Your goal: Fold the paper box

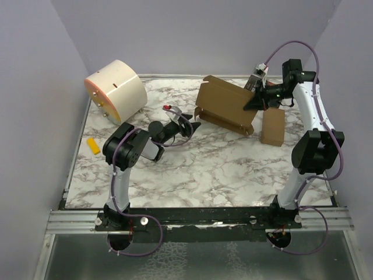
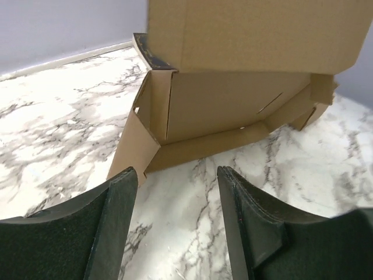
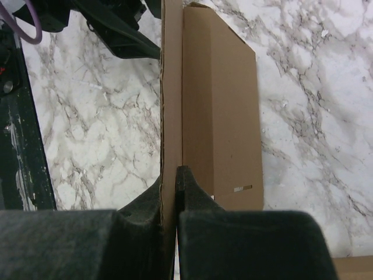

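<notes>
Cardboard stood half-raised at the far right of the marble counter (image 1: 221,169), where the paper box (image 1: 224,102) sat as a partly folded sheet, one broad panel tilted up over its low base and side flaps. The right tool (image 1: 249,104) was clamped on the right edge of that raised panel, its two dark pads pressed against either face of the board, as the right wrist view showed. The left tool (image 1: 192,127) hung low over the counter just beside the box's left end without touching it. Its fingers (image 2: 119,221) were spread apart with nothing between them and pointed at the near corner flap, and the left wrist view showed only bare marble in the gap. A smaller brown cardboard box (image 1: 272,126) lay flat just to the right of the paper box, beneath the right arm. A cream-coloured drum (image 1: 116,88) rested on its side at the far left corner, well apart from the box, and a small yellow item (image 1: 93,145) lay near the counter's left edge.
</notes>
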`<state>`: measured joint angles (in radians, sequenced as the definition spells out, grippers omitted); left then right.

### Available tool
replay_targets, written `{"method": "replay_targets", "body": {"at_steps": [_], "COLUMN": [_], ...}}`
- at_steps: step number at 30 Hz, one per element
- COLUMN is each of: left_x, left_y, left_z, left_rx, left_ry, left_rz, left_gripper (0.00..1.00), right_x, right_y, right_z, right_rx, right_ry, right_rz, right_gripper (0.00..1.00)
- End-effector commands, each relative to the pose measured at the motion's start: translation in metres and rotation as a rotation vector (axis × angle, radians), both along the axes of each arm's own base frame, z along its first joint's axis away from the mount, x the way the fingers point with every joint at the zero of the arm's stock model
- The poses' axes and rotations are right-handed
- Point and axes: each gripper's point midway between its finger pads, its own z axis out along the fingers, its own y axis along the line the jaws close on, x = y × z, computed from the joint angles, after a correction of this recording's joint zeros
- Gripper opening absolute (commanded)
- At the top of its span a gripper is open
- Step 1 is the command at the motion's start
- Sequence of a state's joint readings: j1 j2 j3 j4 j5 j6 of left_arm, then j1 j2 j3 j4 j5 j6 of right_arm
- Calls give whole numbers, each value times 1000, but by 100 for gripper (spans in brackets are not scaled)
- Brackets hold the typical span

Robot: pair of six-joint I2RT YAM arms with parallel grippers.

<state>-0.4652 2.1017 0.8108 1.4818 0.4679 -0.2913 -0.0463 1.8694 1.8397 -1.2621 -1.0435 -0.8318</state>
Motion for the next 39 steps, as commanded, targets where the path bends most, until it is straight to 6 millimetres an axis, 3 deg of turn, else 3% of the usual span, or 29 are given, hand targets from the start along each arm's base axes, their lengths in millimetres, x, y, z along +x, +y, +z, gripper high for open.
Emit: {"method": "replay_targets", "body": {"at_steps": [1,4,8,9,10,12,17,21,25,29,34,39], "left_x": [-23,-41,-64,-72,-77,-86,-84,-87,-83,-83,-84,-101], "left_y": [16,30,69,82,93,112,138,147,142,144,132,109], "left_z": [60,90,115,127,130,135,109,99,80,63,39,21], "left_rx": [-142,-190,-269,-292,-304,-303,-168,-124,-104,-53,18,43], "left_ry": [-46,-55,10,0,2,-9,119,100,139,98,100,55], "left_rz": [-54,-88,-102,-88,-61,16,224,305,304,336,290,162], "left_gripper": [65,70,78,82,94,99,99,97,86,81,74,71], "right_x": [-7,-9,-17,-20,-24,-33,-55,-61,-63,-66,-67,-80], "right_y": [12,13,13,13,13,15,20,16,13,14,17,23], "right_z": [34,52,65,66,66,66,76,64,36,14,10,14], "right_rx": [78,93,84,83,84,97,144,90,20,-17,-35,-41], "right_ry": [-9,-22,-41,-39,-36,-21,-1,-45,-33,-3,-32,-121], "right_rz": [18,7,1,3,10,25,34,43,27,38,57,110], "right_gripper": [1,1,1,1,1,1,1,1,1,1,1,1]}}
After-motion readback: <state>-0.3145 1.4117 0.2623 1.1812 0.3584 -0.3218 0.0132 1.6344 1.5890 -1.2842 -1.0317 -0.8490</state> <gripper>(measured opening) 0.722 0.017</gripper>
